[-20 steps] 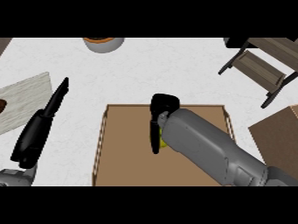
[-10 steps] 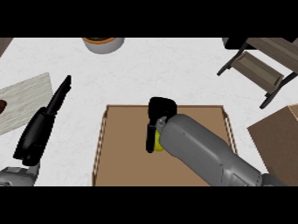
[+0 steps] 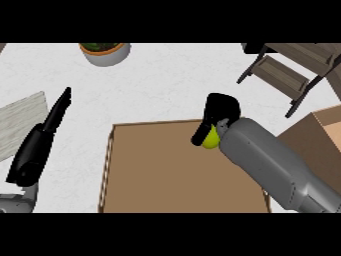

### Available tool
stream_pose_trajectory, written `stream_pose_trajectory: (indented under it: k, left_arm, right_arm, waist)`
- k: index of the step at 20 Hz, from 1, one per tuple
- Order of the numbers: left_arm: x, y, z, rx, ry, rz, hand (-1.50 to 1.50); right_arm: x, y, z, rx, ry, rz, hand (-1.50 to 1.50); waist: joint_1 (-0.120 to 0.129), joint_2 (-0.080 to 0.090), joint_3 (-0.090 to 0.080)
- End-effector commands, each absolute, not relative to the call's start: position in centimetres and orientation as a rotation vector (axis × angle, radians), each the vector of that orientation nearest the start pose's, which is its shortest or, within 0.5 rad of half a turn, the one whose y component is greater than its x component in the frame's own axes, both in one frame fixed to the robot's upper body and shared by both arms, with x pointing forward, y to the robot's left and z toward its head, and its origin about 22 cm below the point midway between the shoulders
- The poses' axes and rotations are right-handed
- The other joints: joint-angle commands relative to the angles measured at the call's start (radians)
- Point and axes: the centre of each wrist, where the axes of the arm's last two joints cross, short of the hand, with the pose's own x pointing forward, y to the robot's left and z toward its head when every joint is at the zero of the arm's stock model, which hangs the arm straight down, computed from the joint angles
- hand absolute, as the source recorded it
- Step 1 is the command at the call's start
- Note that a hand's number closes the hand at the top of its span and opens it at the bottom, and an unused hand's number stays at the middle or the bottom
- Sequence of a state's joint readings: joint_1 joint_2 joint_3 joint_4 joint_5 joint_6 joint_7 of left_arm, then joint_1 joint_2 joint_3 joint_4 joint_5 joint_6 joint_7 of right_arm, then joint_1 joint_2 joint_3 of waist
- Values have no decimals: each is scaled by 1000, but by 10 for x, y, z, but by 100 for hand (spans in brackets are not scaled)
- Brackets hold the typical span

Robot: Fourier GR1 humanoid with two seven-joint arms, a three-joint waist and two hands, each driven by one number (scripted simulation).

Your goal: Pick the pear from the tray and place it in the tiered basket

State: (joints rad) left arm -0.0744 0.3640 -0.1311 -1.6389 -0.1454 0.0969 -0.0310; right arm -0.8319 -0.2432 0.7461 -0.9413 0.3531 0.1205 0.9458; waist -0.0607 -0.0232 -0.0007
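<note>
Right hand [image 3: 219, 112] held the pear [image 3: 212, 138] over the tray [image 3: 151, 170].
Its fingers were curled round the fruit; left hand [image 3: 46, 135] rested open, fingers straight.

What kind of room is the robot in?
Probably a kitchen counter. There is a white countertop, a brown tray with a yellow-green pear in the right hand, a wooden tiered basket, and a pale cutting board.

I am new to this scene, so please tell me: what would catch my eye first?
The yellow-green pear, gripped by the right robot hand over the far edge of the brown tray. Then the dark tiered basket at upper right, and the left robot hand resting open at left.
</note>
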Motion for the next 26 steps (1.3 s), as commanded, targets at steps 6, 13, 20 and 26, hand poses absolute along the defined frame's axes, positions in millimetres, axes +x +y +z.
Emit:
stream_pose_trajectory:
  k: [6,13,20,26]
  left_arm:
    - [241,297,42,463,-1651,-364,0]
    - [235,283,42,406,-1672,-376,0]
    - [240,291,54,403,-1718,-428,0]
    - [256,281,50,340,-1724,-458,0]
  right_arm:
    - [379,-378,183,-1339,-624,666,150]
    - [312,-477,301,-1333,-895,464,150]
    - [244,-501,410,-1296,-1150,443,150]
    - [212,-492,456,-1304,-1260,388,150]
  waist:
    - [-143,-34,1]
    - [-90,-15,3]
    - [-30,1,1]
    - [22,15,0]
